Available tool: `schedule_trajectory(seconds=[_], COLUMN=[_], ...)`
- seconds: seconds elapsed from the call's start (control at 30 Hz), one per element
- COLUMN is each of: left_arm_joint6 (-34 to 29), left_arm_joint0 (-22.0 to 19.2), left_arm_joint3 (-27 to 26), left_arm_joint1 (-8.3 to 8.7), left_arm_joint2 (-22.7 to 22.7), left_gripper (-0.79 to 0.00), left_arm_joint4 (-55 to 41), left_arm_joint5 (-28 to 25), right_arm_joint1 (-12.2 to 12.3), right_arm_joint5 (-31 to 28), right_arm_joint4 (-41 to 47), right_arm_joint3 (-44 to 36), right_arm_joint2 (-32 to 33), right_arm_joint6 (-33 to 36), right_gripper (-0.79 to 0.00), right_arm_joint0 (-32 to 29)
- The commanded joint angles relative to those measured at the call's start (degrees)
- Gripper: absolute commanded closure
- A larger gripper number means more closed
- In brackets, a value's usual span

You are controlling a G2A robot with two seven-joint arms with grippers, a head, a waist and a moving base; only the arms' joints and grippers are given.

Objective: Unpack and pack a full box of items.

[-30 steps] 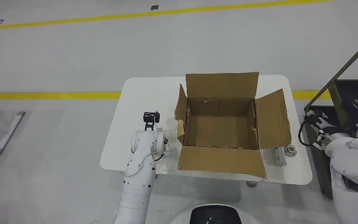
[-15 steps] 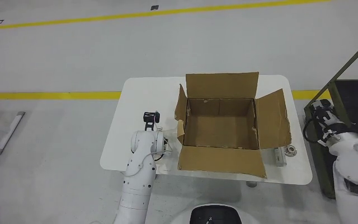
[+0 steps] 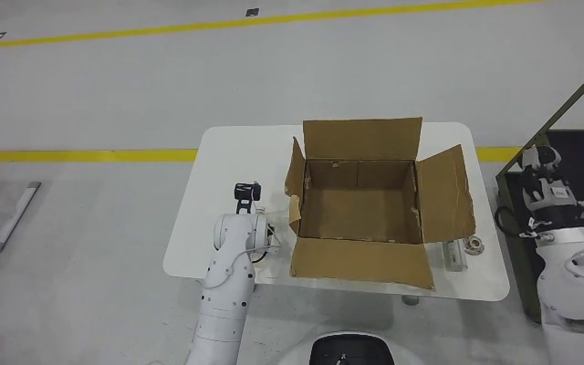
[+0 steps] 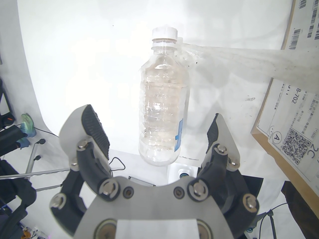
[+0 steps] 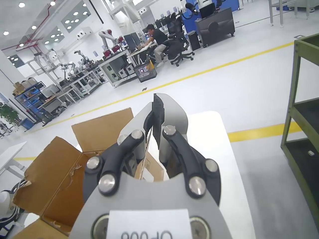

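Left hand [image 4: 152, 115]: fingers spread wide, gripping nothing, poised over one clear capped bottle [image 4: 162, 95] lying on the white desk [image 3: 237, 173] just beside one open cardboard box [image 3: 361, 139]. Right hand [image 5: 157, 100]: fingers pressed together, holding nothing, beyond the desk's right edge. One tube [image 3: 452, 253] and one ring [image 3: 474, 244] lie right of the box.

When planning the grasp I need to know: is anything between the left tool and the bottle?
Nothing visible does. The left tool is open above the bottle, its fingers either side; a tape strip from the box reaches only the bottle's neck.
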Motion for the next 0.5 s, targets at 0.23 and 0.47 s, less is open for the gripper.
schedule_trajectory(seconds=[0.23, 0.47], left_arm_joint6=[-0.93, 1.88], left_arm_joint0=[0.45, -0.8], left_arm_joint3=[2.16, 6.59], left_arm_joint1=[0.19, 0.14], left_arm_joint2=[-0.51, -0.45], left_gripper=[-0.785, -0.785], left_arm_joint4=[-0.17, -0.08], left_arm_joint5=[-0.62, 0.66], right_arm_joint1=[0.15, 0.31], right_arm_joint5=[1.93, 1.38], right_arm_joint4=[-1.01, -0.21], right_arm_joint3=[0.32, 0.22], right_arm_joint2=[-1.74, -2.15], right_arm_joint6=[1.04, 1.36], right_gripper=[0.0, 0.0], right_arm_joint0=[0.84, 0.71])
